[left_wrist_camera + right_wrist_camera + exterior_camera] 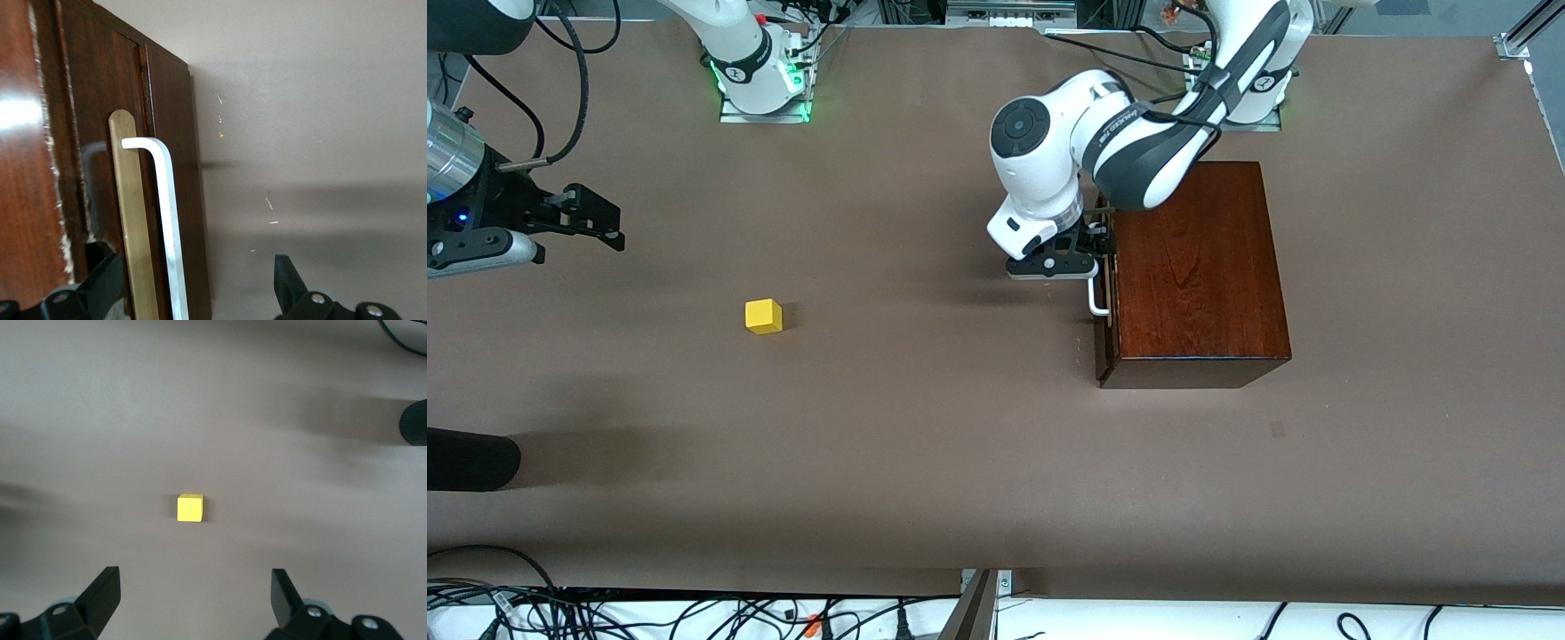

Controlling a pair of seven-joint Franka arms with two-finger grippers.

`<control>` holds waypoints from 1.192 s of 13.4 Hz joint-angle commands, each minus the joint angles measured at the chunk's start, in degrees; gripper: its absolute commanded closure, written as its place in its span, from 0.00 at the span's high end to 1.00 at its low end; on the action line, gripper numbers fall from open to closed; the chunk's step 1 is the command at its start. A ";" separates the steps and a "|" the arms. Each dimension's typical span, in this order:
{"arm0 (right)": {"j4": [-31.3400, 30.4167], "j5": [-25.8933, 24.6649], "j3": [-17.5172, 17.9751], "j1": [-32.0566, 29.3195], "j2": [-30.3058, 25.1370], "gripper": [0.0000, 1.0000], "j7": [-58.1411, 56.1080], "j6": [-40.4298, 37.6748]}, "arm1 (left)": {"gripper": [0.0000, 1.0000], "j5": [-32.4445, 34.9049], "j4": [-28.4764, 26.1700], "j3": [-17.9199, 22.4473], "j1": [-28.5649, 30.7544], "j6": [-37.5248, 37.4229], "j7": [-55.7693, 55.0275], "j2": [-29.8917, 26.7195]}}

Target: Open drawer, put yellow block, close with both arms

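The reddish-brown wooden box (1196, 267) stands toward the left arm's end of the table. Its drawer (1107, 302) looks shut, with the dark front and white bar handle (1098, 300) facing the right arm's end. My left gripper (1096, 252) is open at the drawer front. In the left wrist view the handle (170, 220) runs between the spread fingers (100, 287), untouched, with the left gripper (193, 288) still above it. The yellow block (764, 316) lies on the table toward the right arm's end. My right gripper (607, 219) hangs open and empty above the table; the right wrist view shows the block (190, 508) ahead of the right gripper (193, 593).
The brown table (925, 427) carries only the box and the block. A black rounded object (467, 458) juts in at the right arm's end, nearer to the front camera, and also shows in the right wrist view (415, 421). Cables (605, 613) run along the front edge.
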 commanded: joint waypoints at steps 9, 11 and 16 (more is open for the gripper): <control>1.11 1.01 0.23 -0.64 0.54 1.00 0.12 0.06 | 1.00 5.22 0.01 0.13 -0.35 1.93 -4.87 4.38; 1.11 0.92 0.23 -0.64 0.54 1.00 0.12 0.06 | 1.00 6.11 0.19 0.13 -0.44 1.93 -5.94 5.18; 1.11 1.01 0.23 -0.64 0.54 1.00 0.12 0.06 | 1.00 6.11 0.54 0.13 -0.61 2.98 -6.20 6.23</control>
